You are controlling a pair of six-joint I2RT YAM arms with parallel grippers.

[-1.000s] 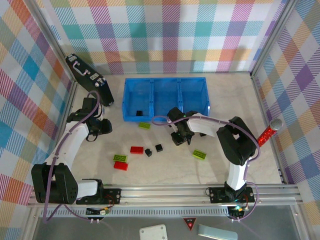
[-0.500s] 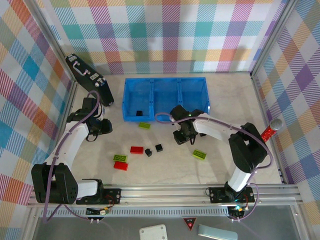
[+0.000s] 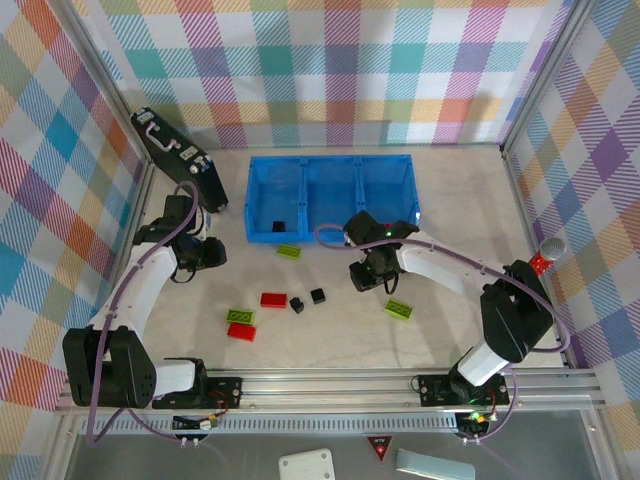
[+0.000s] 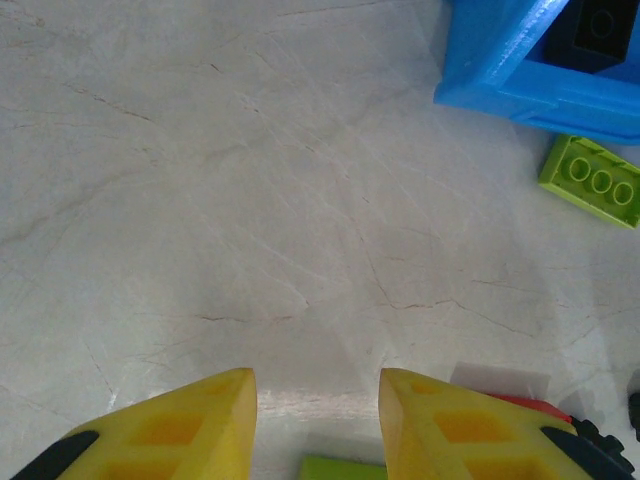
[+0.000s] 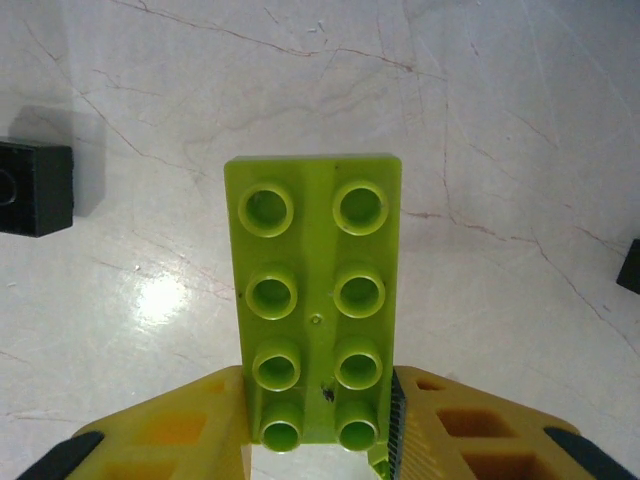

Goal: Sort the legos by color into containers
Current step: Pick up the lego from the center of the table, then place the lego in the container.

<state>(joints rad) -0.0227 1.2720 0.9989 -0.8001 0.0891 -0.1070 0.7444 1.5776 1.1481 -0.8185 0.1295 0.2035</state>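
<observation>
In the right wrist view my right gripper is shut on one end of a lime-green lego, held stud side up above the tabletop. From above, the right gripper hovers just in front of the blue tray, whose left compartment holds a black piece. My left gripper is open and holds nothing, left of the tray. Loose legos on the table: green, red, black.
A black case leans at the back left wall. The red cylinder's silver cap pokes out beside the right arm's elbow. The tray corner and a green lego lie ahead of the left gripper.
The right arm's elbow has swung out to the right, now covering most of the red cylinder; its gripper shifted slightly right with the green lego. The left arm has not moved.
</observation>
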